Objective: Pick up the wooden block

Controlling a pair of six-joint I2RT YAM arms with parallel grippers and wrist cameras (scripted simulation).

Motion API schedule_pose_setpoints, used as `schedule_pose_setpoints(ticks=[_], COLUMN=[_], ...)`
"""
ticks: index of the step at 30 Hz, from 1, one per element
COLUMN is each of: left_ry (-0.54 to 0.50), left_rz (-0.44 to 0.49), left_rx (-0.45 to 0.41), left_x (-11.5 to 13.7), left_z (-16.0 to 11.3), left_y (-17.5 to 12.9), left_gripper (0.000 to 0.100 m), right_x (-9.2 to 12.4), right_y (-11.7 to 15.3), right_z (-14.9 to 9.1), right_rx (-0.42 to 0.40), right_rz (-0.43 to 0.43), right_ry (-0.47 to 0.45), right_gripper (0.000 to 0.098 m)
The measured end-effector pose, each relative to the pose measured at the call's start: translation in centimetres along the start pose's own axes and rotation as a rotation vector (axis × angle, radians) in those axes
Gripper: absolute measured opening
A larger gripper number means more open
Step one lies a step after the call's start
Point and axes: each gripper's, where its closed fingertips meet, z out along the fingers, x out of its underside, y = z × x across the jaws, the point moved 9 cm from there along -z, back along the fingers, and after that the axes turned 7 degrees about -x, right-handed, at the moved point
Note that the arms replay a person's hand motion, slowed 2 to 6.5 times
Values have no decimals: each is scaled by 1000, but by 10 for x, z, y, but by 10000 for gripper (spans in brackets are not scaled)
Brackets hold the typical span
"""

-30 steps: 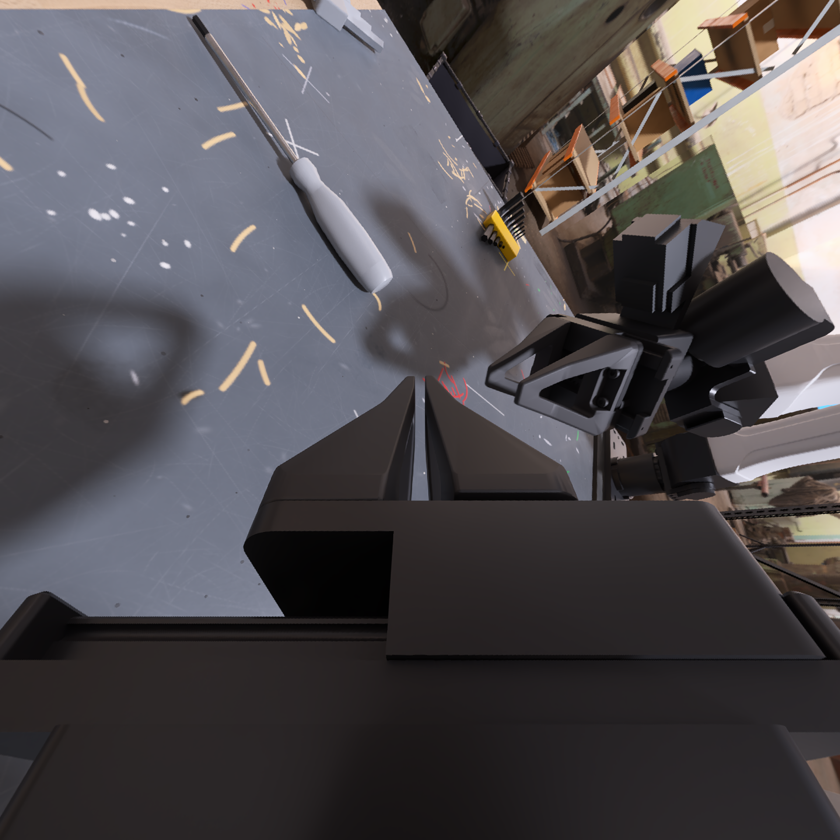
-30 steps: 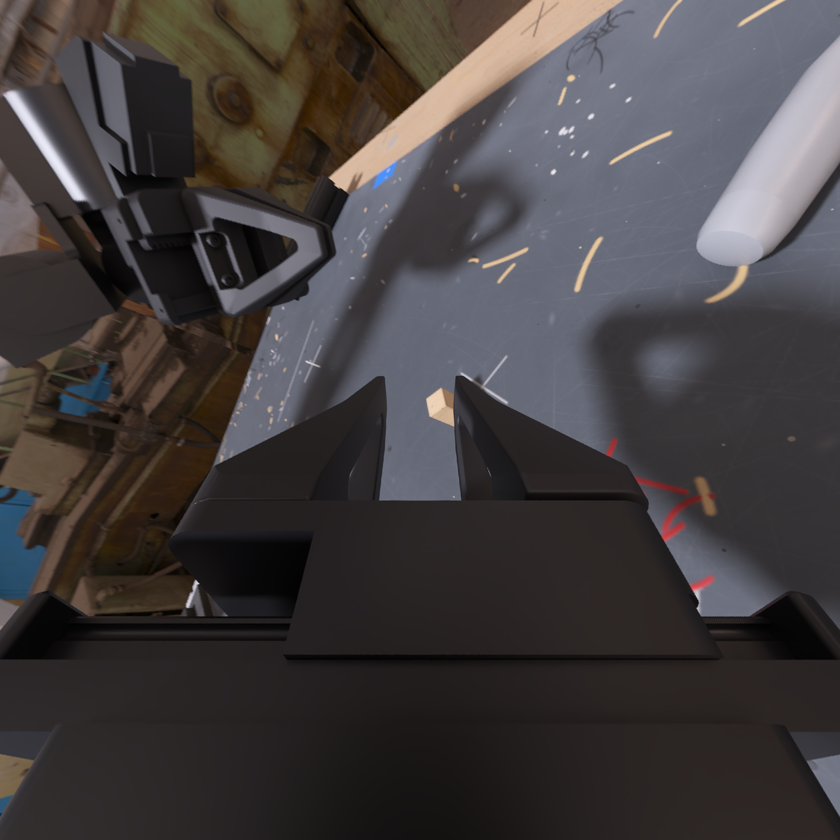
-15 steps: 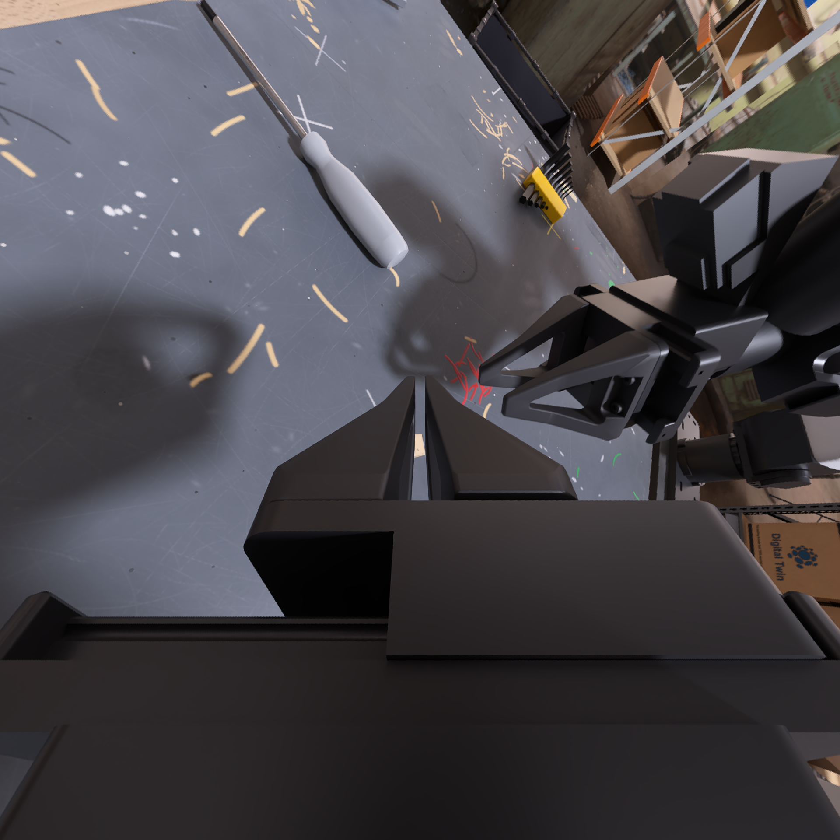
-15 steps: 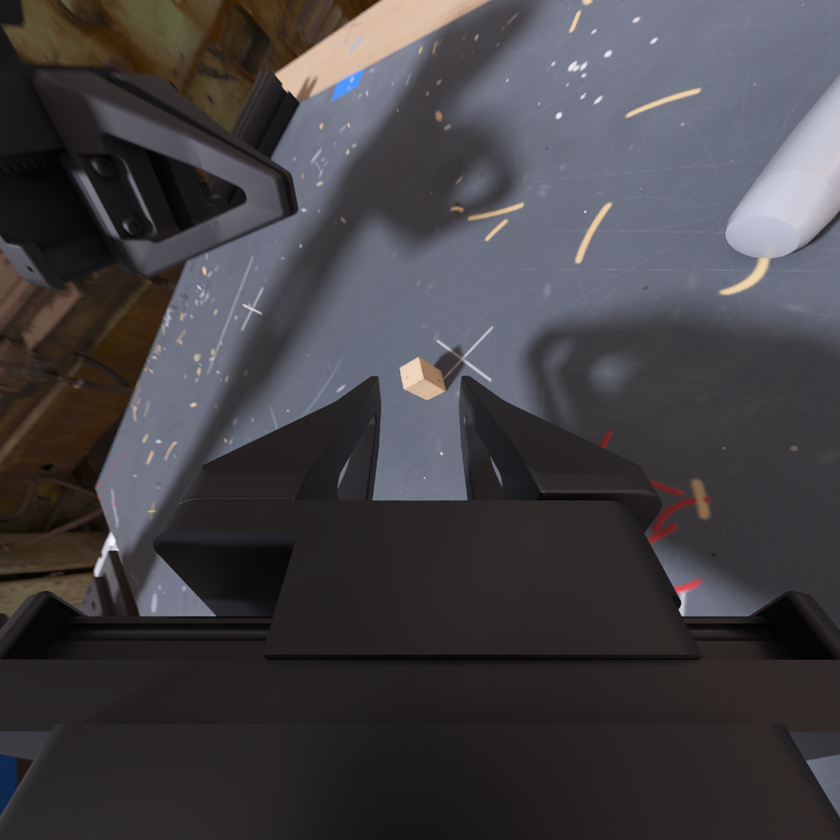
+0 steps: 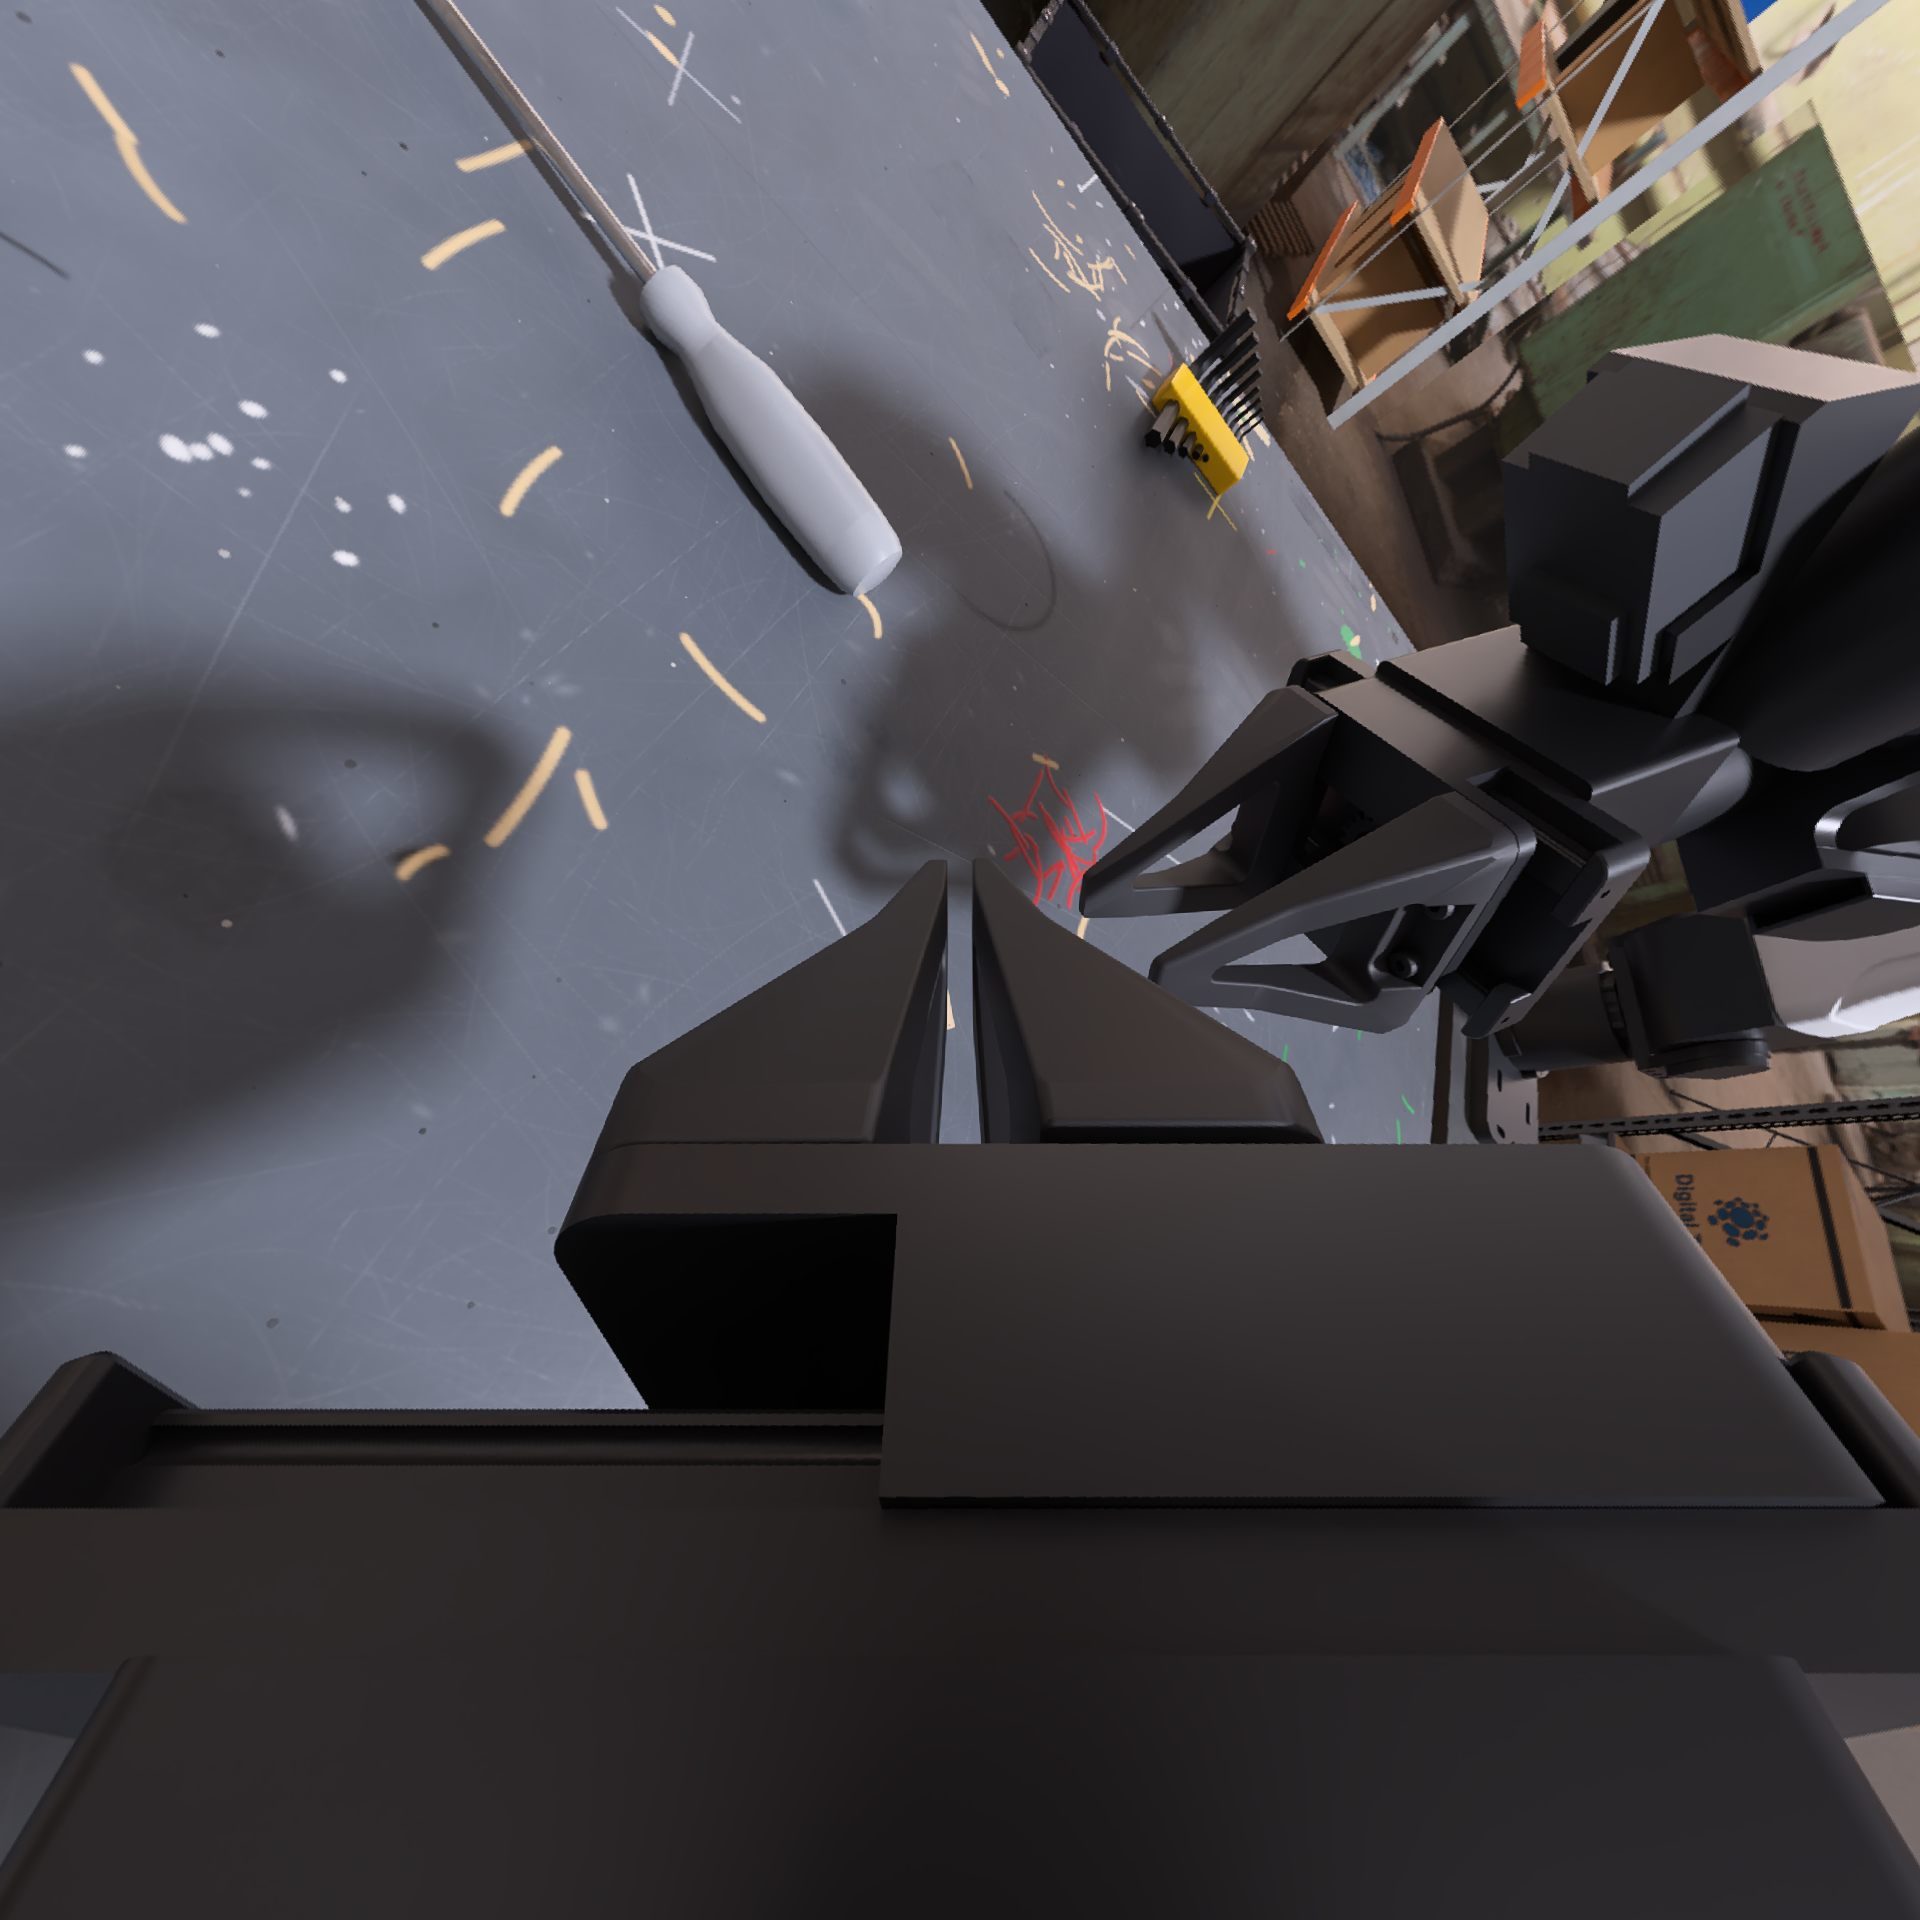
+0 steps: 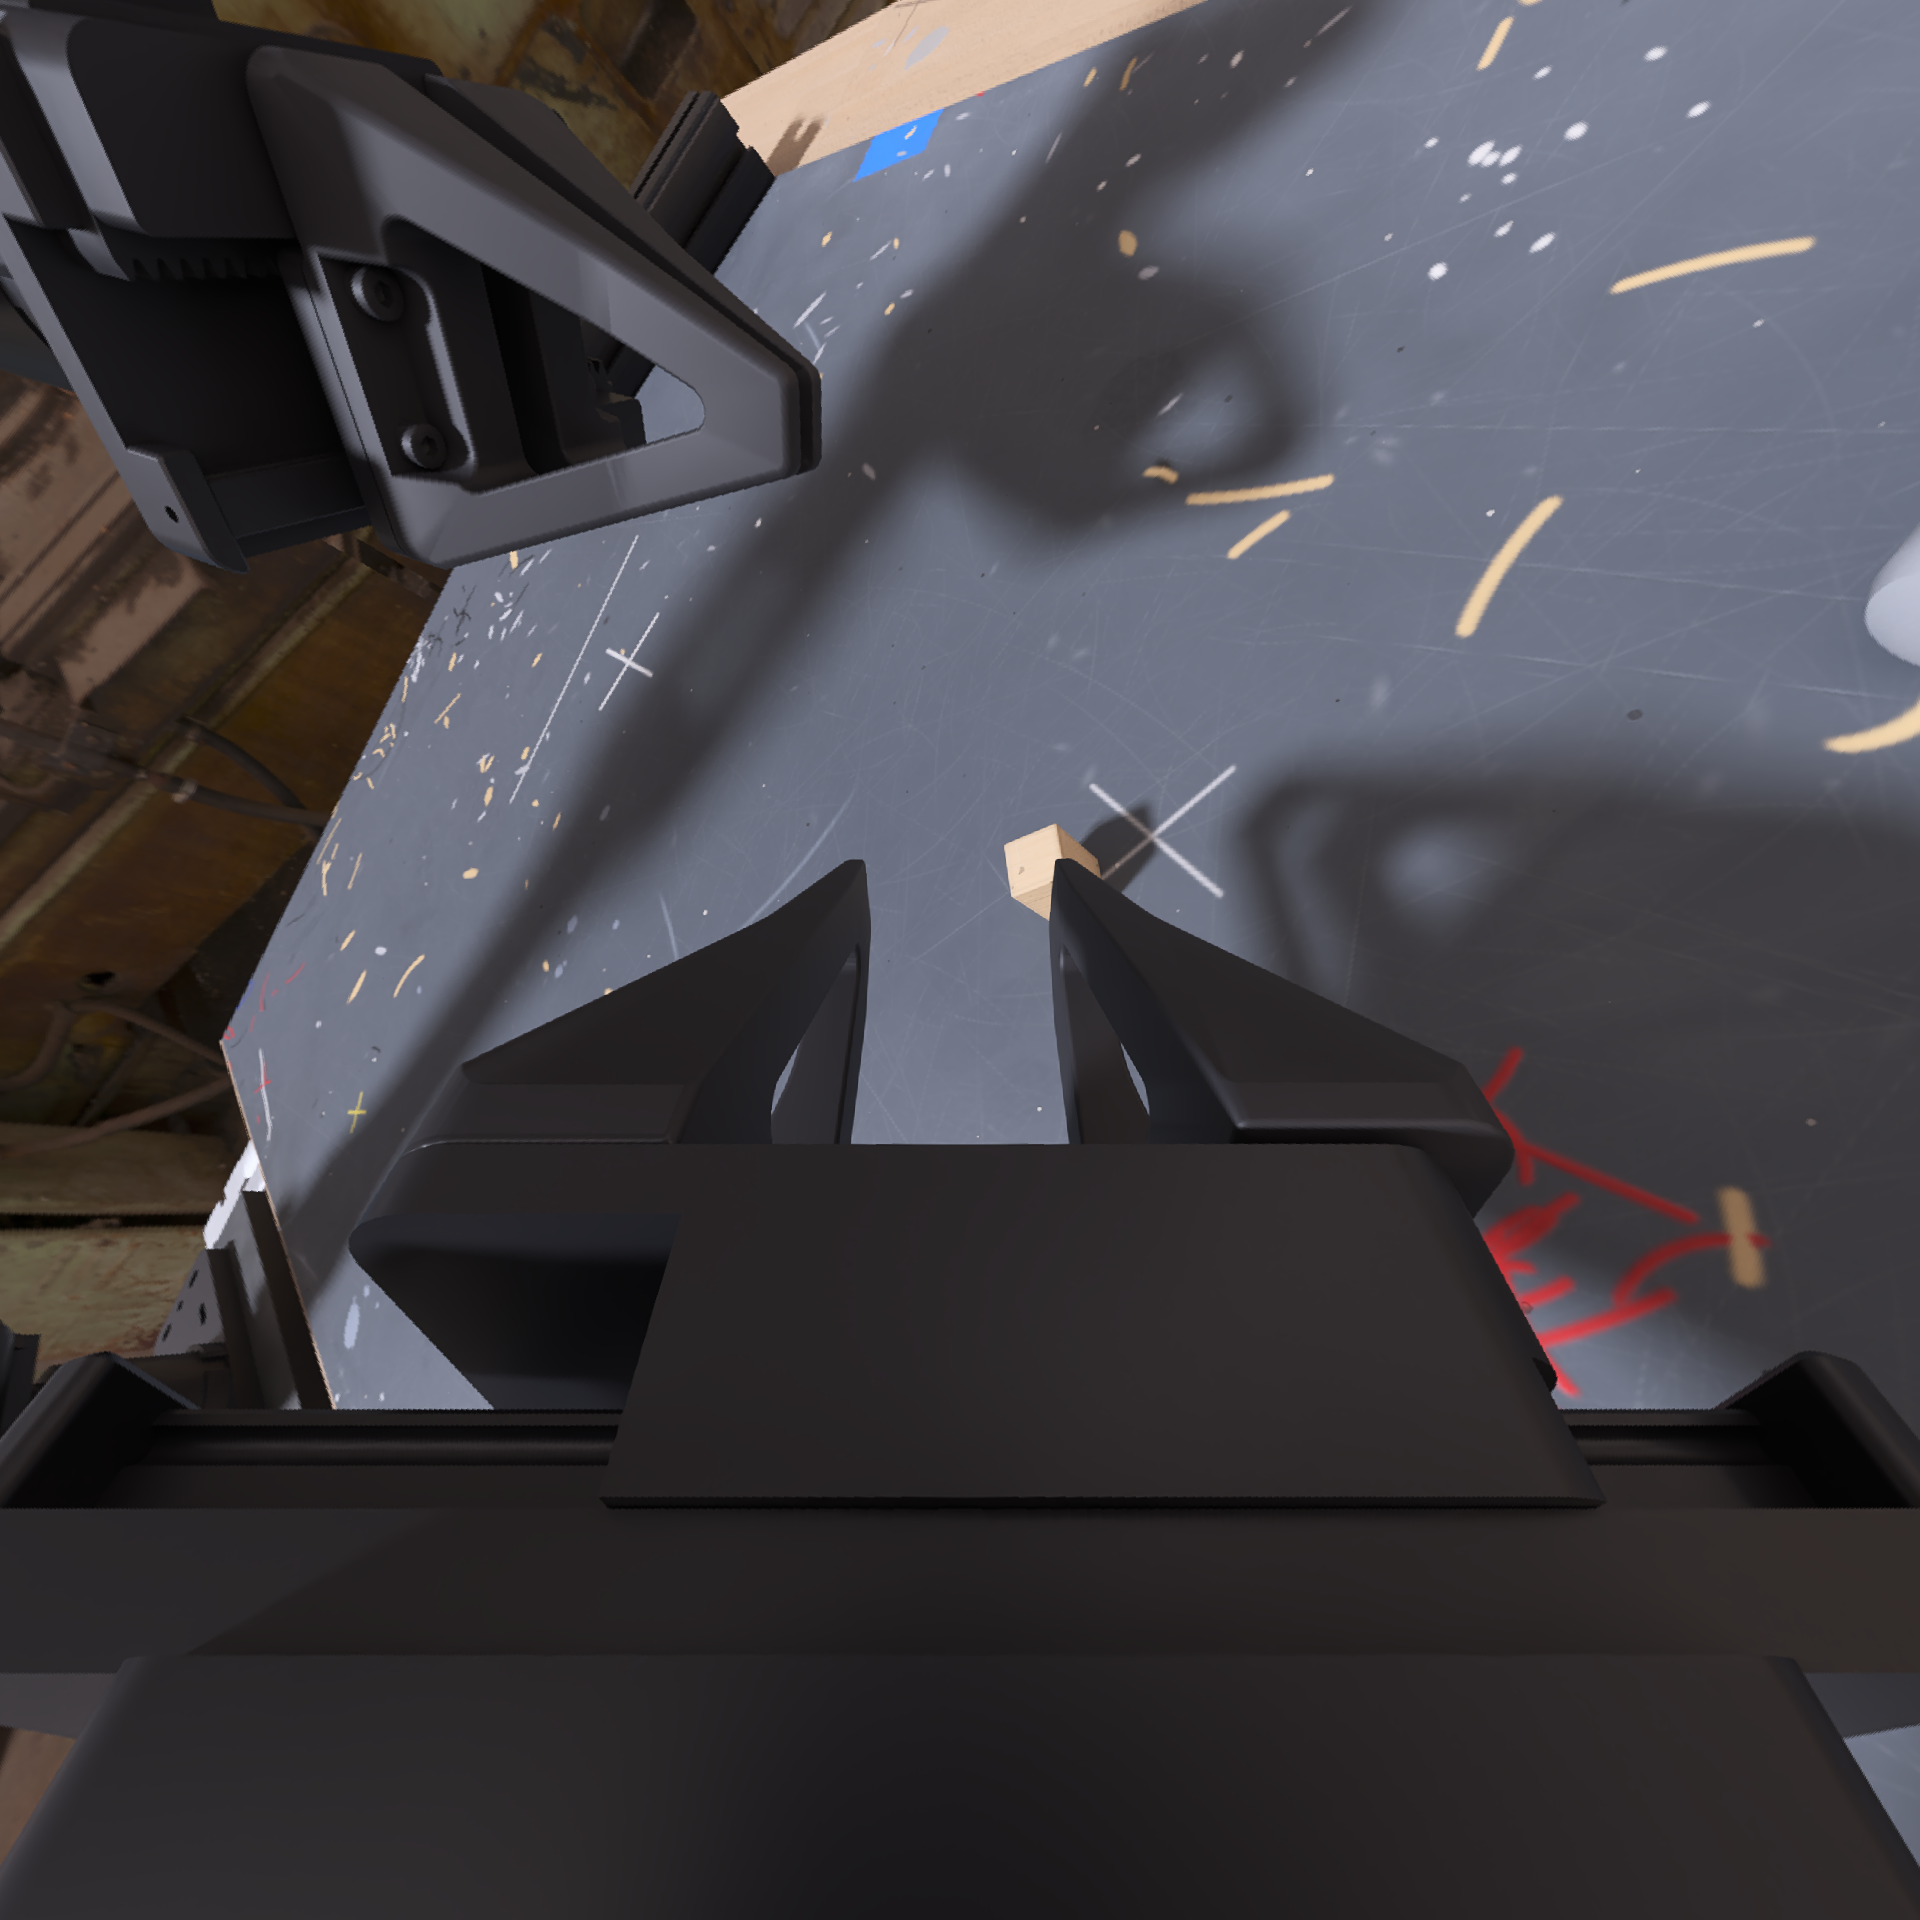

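Observation:
The wooden block (image 6: 1042,871) is a small pale cube lying on the grey table (image 6: 1039,582), just past the tip of my right gripper's right finger, which hides its near corner. My right gripper (image 6: 958,883) is open and empty, above the table. It also shows in the left wrist view (image 5: 1117,930), open, to the right of my left gripper. My left gripper (image 5: 961,878) is shut with nothing between its fingers, held above the table. It shows in the right wrist view (image 6: 790,416) at the upper left. A pale sliver shows in the slit between the left fingers.
A grey-handled screwdriver (image 5: 769,442) lies on the table beyond the left gripper; its handle end shows in the right wrist view (image 6: 1896,613). A yellow holder of hex keys (image 5: 1200,426) sits near the table's right edge. Red scribbles (image 5: 1055,842) mark the table. A cardboard box (image 5: 1787,1236) stands off the table.
The right gripper has opened a little wider and moved left, so the block now sits by its right fingertip instead of between the tips. The left gripper has stayed shut and drifted nearer the right one.

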Motion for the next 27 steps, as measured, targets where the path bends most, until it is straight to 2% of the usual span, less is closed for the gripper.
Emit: schedule_pose_setpoints(ticks=[5,12,27], left_ry=[-3,4,17], left_rz=[29,16,-14], left_rx=[-1,8,3], left_x=[-3,-2,0], left_z=[-1,3,5], left_y=[-1,0,1], left_gripper=[39,37,39], right_x=[2,6,3], right_y=[-2,-6,-2], right_z=[0,-2,-2], right_rx=[7,41,13], right_rz=[13,-2,13], right_ry=[4,29,6], right_gripper=[295,295,294])
